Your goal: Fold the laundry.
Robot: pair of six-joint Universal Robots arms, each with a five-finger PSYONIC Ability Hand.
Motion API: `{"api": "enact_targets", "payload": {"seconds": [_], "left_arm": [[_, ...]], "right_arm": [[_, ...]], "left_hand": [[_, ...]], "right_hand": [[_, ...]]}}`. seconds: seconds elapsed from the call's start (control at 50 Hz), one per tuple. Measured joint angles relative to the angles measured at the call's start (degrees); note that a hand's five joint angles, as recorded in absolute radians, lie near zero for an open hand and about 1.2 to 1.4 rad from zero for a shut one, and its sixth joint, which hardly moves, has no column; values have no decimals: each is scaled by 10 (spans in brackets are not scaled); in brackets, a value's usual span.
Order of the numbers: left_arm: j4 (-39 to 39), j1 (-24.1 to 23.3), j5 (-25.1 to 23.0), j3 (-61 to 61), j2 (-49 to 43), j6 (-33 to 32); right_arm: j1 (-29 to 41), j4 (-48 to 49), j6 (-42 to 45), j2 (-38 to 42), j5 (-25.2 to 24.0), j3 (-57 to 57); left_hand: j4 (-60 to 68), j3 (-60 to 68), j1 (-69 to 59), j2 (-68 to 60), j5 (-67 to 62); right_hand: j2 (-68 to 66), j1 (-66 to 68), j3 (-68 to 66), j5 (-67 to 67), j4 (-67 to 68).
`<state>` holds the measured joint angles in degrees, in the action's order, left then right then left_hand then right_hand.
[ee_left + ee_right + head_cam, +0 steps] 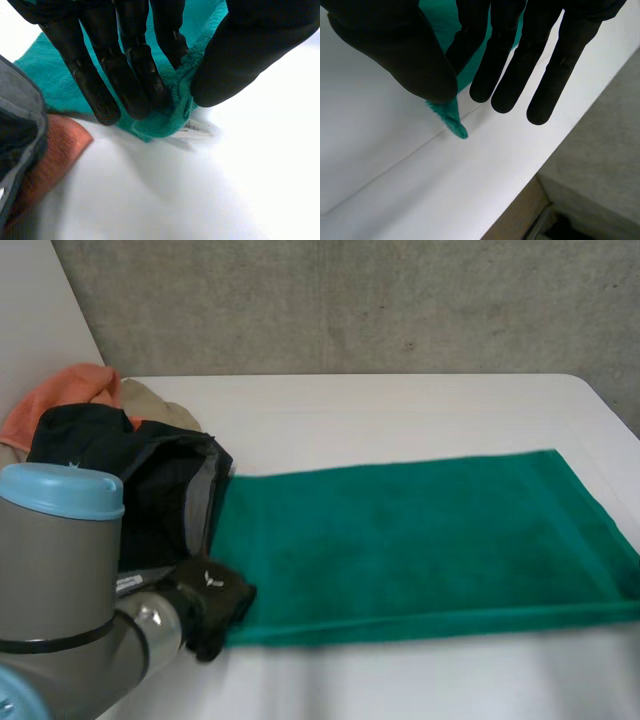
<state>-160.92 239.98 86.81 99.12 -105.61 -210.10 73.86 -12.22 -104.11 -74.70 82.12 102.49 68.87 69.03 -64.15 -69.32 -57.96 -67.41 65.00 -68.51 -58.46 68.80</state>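
A green towel (pixel 420 540) lies spread flat across the white table (pixel 400 410), its long side running left to right. My left hand (pixel 215 600) grips and moves its near left corner. In the left wrist view the fingers (pixel 125 75) and thumb (pixel 240 55) pinch a ridge of the towel (pixel 60 85) at that corner, beside a small white tag (pixel 197 129). In the right wrist view my right hand (pixel 400 50) holds another corner of the towel (pixel 451 117) between thumb and fingers, the tip hanging just above the table.
A pile of clothes sits at the table's left: an orange cloth (pixel 70 390), a beige piece (pixel 150 400) and a black garment (pixel 150 480) that touches the towel's left end. The table's edge (pixel 495 200) runs close under my right hand, with floor beyond.
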Motion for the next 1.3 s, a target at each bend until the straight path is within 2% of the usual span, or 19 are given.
{"api": "enact_targets", "payload": {"seconds": [0.06, 0.16, 0.26, 0.36, 0.46, 0.58, 0.6, 0.62, 0.64, 0.66, 0.68, 0.72, 0.74, 0.76, 0.9, 1.06, 1.14, 1.26, 1.3], "left_arm": [[7, -2, 0, -20, -4, -10], [-71, -4, 3, -80, -51, -14], [-177, -4, 19, -152, -122, -15], [-252, -2, 70, -222, -200, -19], [-288, 0, 114, -279, -257, -26], [-323, 1, 129, -319, -297, -40], [-329, 1, 129, -321, -300, -42], [-334, 0, 128, -322, -301, -43], [-340, 0, 128, -323, -303, -44], [-340, 0, 128, -323, -303, -44], [-349, -2, 127, -322, -303, -45], [-356, -5, 126, -320, -297, -44], [-358, -5, 126, -319, -295, -44], [-360, -6, 126, -317, -290, -43], [-363, -7, 126, -287, -242, -35], [-363, -5, 126, -197, -173, -29], [-363, -9, 125, -162, -160, -28], [-364, -18, 125, -148, -159, -28], [-364, -20, 125, -148, -160, -28]], "right_arm": [[-2, 3, 1, -8, -7, -3], [24, 80, -43, 15, -14, -33], [62, 191, -90, 79, -16, -83], [107, 309, -116, 157, -15, -155], [134, 390, -128, 232, -15, -232], [154, 431, -154, 317, -22, -324], [157, 433, -160, 329, -25, -336], [159, 434, -165, 338, -27, -346], [162, 435, -173, 349, -30, -357], [162, 435, -173, 349, -30, -357], [165, 434, -185, 364, -33, -371], [168, 430, -198, 367, -32, -375], [168, 428, -202, 365, -30, -375], [169, 425, -207, 362, -29, -374], [155, 349, -254, 286, -21, -321], [80, 153, -289, 180, -96, -226], [51, 111, -289, 176, -126, -206], [39, 127, -283, 208, -133, -205], [39, 140, -279, 221, -132, -208]], "left_hand": [[0, 0, 0, 0, 0], [0, 0, 0, 0, -1], [0, 0, 0, 0, -5], [0, 0, 0, 0, -5], [0, 1, 0, 0, -5], [-1, 3, 5, 1, -3], [-1, 3, 5, 1, -3], [-134, -135, 149, 146, 128], [-134, -135, 149, 146, 128], [-134, -135, 149, 146, 128], [-439, -391, 476, 448, 427], [-488, -447, 508, 487, 474], [-488, -447, 508, 487, 474], [-572, -567, 532, 574, 551], [-572, -568, 532, 575, 551], [-572, -568, 532, 575, 551], [-572, -568, 532, 575, 551], [-572, -568, 532, 575, 551], [-572, -568, 532, 575, 551]], "right_hand": [[0, 0, 0, 0, 0], [0, 0, 0, 0, 0], [0, 0, 0, 0, 0], [0, 0, 0, 0, 0], [0, 0, 0, 0, 0], [15, -6, 19, 18, -20], [77, -58, 84, 83, -85], [170, -147, 174, 175, -175], [242, -230, 244, 247, -245], [242, -230, 244, 247, -245], [468, -443, 456, 469, -458], [539, -514, 546, 546, -547], [547, -518, 556, 555, -556], [549, -518, 561, 557, -562], [549, -518, 561, 557, -563], [549, -518, 560, 557, -562], [525, -501, 534, 529, -537], [466, -432, 467, 460, -469], [341, -311, 345, 351, -359]]}}
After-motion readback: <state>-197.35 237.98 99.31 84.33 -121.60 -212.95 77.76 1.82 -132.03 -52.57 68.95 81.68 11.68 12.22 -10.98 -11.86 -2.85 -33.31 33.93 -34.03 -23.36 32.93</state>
